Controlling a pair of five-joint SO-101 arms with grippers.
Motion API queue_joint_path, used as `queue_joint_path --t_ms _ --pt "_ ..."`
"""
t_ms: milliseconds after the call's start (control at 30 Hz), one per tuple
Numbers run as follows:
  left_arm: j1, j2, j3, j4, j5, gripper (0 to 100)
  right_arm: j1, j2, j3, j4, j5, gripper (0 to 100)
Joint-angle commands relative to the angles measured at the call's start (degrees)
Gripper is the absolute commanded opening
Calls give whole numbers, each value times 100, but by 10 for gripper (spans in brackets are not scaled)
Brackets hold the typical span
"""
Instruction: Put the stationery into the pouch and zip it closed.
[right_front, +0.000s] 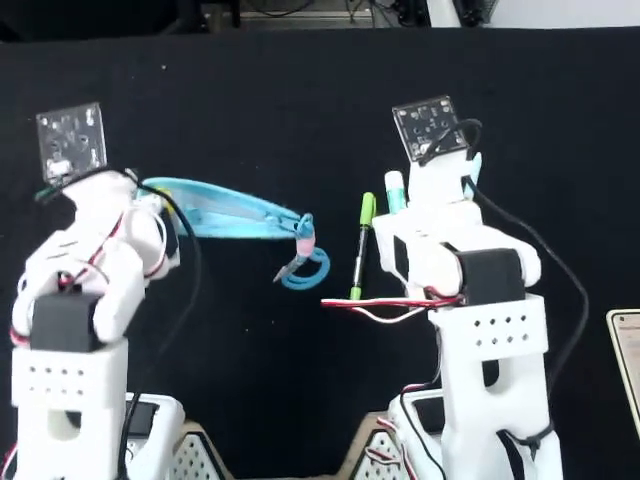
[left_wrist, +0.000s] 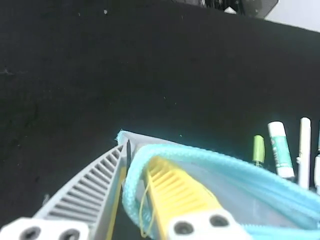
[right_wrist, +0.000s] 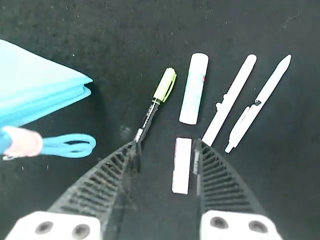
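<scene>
Left gripper (left_wrist: 136, 152) clamps the blue pouch (left_wrist: 235, 180) rim; right gripper (right_wrist: 165, 150), jaws apart, hovers high above the stationery — closing here would touch neither the white block (right_wrist: 182, 165) nor the green pen (right_wrist: 156, 100)

Even light, black table (right_front: 250, 120) soaking it up, shadows barely there, pouch (right_front: 225, 212) brightly lit, white arm housings (right_front: 487, 330) gleaming, pale blown-out strip (right_front: 560, 12) at the back.

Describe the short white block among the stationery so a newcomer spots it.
On the black table, beside the light blue pouch, lies a row of stationery. The short white rectangular block lies well below the open right gripper, showing between its fingers in the right wrist view. Unlike the green-capped black pen, white tube and two white pens, it is flat and stubby.
</scene>
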Motion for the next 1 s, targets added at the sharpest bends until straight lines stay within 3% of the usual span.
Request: queue_joint_path --t_ms 0,333,500,633,967 --pt "40 -519 136 -264 114 30 114 -40 40 -105 -35 155" --pt "31 -1248 1358 -985 255 30 9 -48 48 -88 -26 155" --pt "-295 -1609 1842 -1099 404 30 -985 -84 40 290 70 158" --pt "-549 -1793 2352 -1240 404 30 -1802 -66 75 308 800 158" --pt "-541 -1802 2624 -1196 431 30 -2963 -92 374 -255 941 159"
